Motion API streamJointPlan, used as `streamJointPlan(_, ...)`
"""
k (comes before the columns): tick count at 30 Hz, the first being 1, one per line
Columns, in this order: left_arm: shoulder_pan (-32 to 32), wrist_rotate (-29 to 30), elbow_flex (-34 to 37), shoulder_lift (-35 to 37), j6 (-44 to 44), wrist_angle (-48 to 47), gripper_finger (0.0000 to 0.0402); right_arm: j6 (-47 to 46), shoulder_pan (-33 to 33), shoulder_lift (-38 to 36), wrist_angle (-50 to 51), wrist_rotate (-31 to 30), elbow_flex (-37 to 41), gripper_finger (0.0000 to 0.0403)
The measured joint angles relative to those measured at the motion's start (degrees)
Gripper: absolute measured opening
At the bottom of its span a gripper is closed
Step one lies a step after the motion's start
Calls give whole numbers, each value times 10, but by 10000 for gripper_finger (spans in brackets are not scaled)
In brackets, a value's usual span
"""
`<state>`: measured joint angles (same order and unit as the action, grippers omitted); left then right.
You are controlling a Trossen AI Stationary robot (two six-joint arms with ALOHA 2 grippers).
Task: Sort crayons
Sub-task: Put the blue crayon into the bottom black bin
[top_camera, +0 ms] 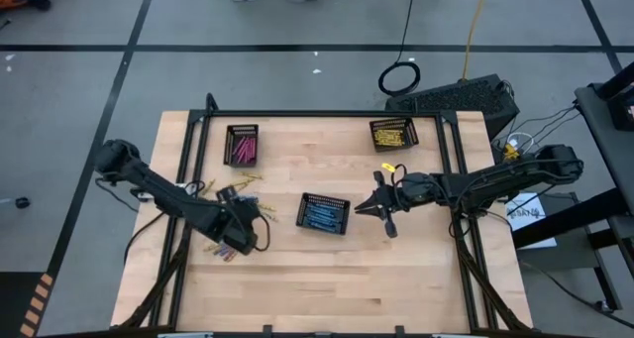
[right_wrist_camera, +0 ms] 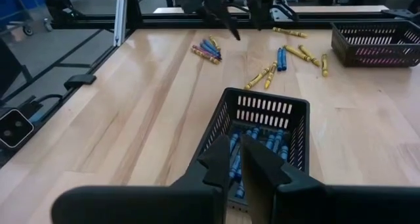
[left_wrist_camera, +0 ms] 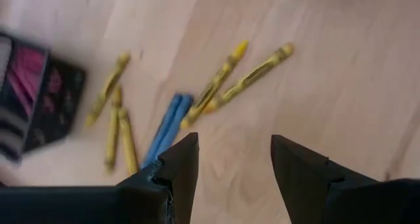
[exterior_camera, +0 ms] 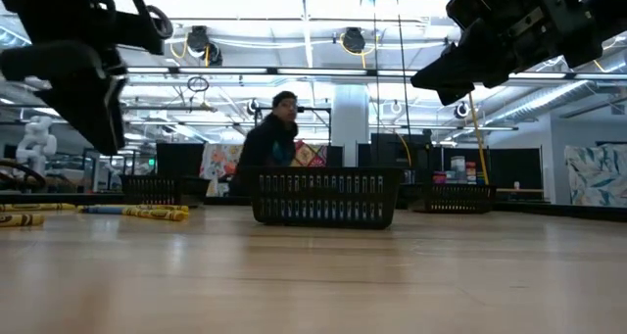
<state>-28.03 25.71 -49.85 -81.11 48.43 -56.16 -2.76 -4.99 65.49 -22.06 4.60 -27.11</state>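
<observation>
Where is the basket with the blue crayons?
In the high view, the basket of blue crayons sits near the table's middle, between the left tool and the right tool, nearer the right one.

Yellow crayons (left_wrist_camera: 223, 86), blue crayons (left_wrist_camera: 167, 127), seemingly pink-filled tray (left_wrist_camera: 36, 99)

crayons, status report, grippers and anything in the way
Left gripper open, empty, above loose crayons. Right gripper shut, empty, by the tray of blue crayons. Nothing in the way.
</observation>
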Motion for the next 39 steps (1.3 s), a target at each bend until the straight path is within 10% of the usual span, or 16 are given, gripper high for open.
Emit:
streamJointPlan(8, -46, -112, 74, 90, 171, -4, 185, 0, 0, 0, 2, 0, 0, 22)
streamJointPlan(16, -25, -53, 148, 109, 216, 36, 176, 9, 0, 0, 0, 0, 0, 22)
streamJointPlan(28, 134, -120, 166, 108, -70, 101, 126, -9, 0, 0, -13, 0, 0, 22)
streamJointPlan(39, 214, -129, 166, 108, -224, 82, 163, -8, 0, 0, -20, -1, 0, 22)
